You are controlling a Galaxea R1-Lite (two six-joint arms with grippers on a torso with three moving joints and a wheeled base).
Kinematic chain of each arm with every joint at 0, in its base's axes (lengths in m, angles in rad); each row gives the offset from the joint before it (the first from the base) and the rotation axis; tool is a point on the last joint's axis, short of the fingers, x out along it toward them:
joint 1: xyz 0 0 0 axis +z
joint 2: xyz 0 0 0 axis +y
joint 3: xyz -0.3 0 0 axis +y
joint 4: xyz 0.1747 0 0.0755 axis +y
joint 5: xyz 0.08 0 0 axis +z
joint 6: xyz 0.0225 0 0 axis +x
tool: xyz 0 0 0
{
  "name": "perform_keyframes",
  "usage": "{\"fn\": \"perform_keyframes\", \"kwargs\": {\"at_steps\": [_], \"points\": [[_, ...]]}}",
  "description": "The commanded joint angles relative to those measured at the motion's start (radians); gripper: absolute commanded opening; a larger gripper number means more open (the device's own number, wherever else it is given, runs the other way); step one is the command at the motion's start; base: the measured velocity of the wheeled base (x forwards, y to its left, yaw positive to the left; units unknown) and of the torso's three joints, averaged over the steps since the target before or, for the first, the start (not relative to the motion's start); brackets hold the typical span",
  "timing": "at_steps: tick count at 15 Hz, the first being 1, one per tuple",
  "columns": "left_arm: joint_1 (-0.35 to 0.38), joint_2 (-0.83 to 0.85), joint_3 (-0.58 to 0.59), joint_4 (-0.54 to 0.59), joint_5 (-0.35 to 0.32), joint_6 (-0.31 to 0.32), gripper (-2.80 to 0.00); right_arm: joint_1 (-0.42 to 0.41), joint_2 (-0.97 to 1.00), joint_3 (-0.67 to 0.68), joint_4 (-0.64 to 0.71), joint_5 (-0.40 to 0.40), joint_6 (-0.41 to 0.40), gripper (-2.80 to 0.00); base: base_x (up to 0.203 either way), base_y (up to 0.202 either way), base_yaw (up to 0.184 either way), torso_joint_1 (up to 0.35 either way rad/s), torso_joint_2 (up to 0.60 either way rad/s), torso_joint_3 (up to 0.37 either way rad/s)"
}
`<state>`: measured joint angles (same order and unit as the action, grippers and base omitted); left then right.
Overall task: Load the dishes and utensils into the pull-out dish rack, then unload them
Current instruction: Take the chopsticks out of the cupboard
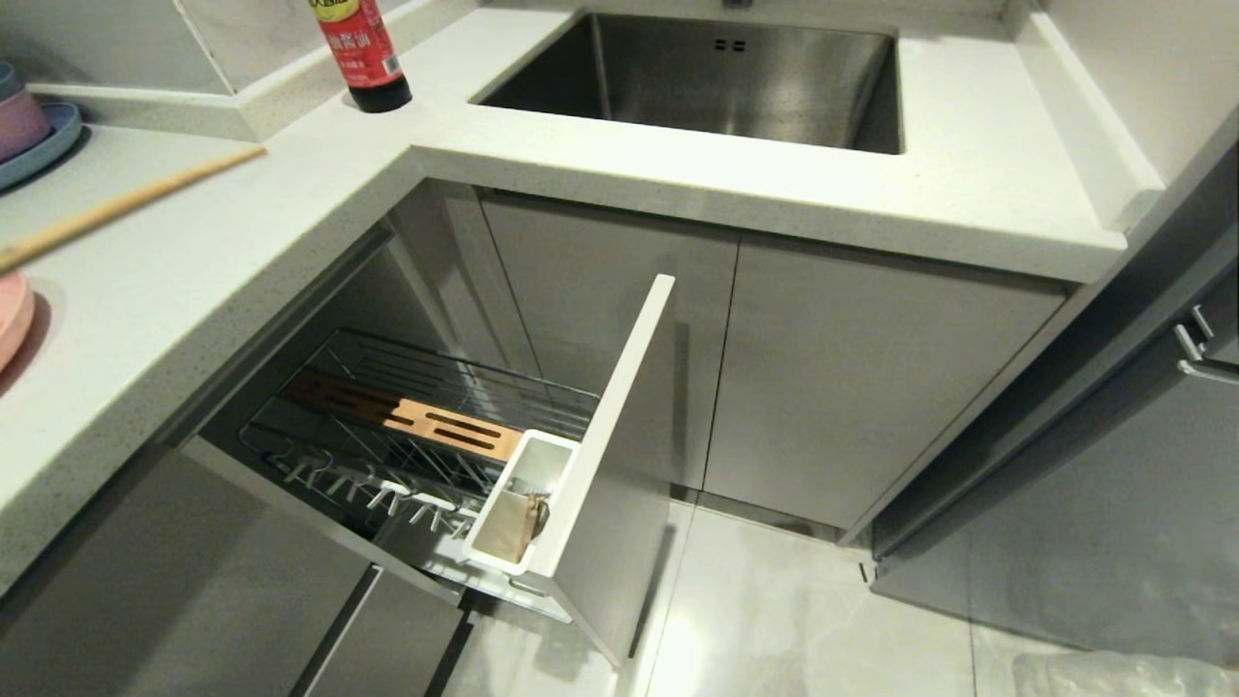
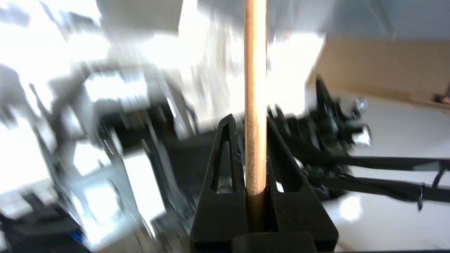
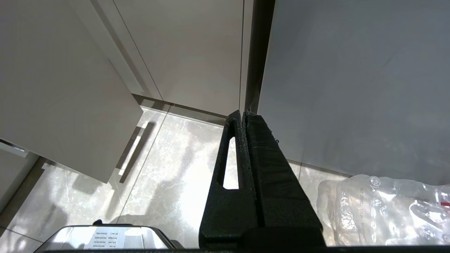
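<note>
My left gripper (image 2: 248, 121) is shut on the light wooden chopsticks (image 2: 255, 88), which stand straight out between its black fingers (image 2: 225, 158). In the head view the gripper itself is out of frame, and only the chopsticks (image 1: 135, 201) reach in from the left, slanting above the counter. The pull-out dish rack (image 1: 387, 387) stands drawn out below the counter, with its slotted wooden board (image 1: 426, 421), white utensil caddy (image 1: 523, 484) and pale front panel (image 1: 610, 445). The salmon-pink plate (image 1: 12, 315) shows only as an edge at the far left. My right gripper (image 3: 242, 114) hangs shut over the floor.
A steel sink (image 1: 707, 77) is set in the white counter (image 1: 194, 290), with a dark sauce bottle (image 1: 363, 53) beside it. Stacked pink and blue bowls on a blue plate (image 1: 24, 126) sit at the far left. A tan object (image 1: 511, 528) lies in the caddy. A clear plastic bag (image 3: 386, 207) lies on the floor.
</note>
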<state>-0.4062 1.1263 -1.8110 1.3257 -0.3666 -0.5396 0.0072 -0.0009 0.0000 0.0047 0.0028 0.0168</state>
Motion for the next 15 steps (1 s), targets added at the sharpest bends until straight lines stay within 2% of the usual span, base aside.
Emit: {"fn": "perform_keyframes", "kwargs": {"at_steps": [1,4,8,10,13,15], "points": [[0.035,-0.07,-0.028,-0.01,0.041,0.017,-2.8,0.0,0.0,0.0,0.0,0.0,0.0,-2.8,0.0,0.0,0.0,0.0,0.0,0.0],[0.246,-0.084,-0.061,-0.05,0.147,0.065,-2.8,-0.001,-0.001,0.0,0.0,0.0,0.0,-2.8,0.0,0.0,0.0,0.0,0.0,0.0],[0.602,-0.045,-0.073,-0.158,0.394,0.178,-2.8,0.0,0.0,0.0,0.0,0.0,0.0,-2.8,0.0,0.0,0.0,0.0,0.0,0.0],[0.744,0.021,-0.076,-0.191,0.486,0.251,-2.8,0.0,-0.001,0.0,0.0,0.0,0.0,-2.8,0.0,0.0,0.0,0.0,0.0,0.0],[0.888,0.12,-0.08,-0.213,0.52,0.325,-2.8,0.0,0.0,0.0,0.0,0.0,0.0,-2.8,0.0,0.0,0.0,0.0,0.0,0.0],[0.946,0.181,-0.08,-0.226,0.522,0.333,-2.8,0.0,0.001,0.0,0.0,0.0,0.0,-2.8,0.0,0.0,0.0,0.0,0.0,0.0]]}}
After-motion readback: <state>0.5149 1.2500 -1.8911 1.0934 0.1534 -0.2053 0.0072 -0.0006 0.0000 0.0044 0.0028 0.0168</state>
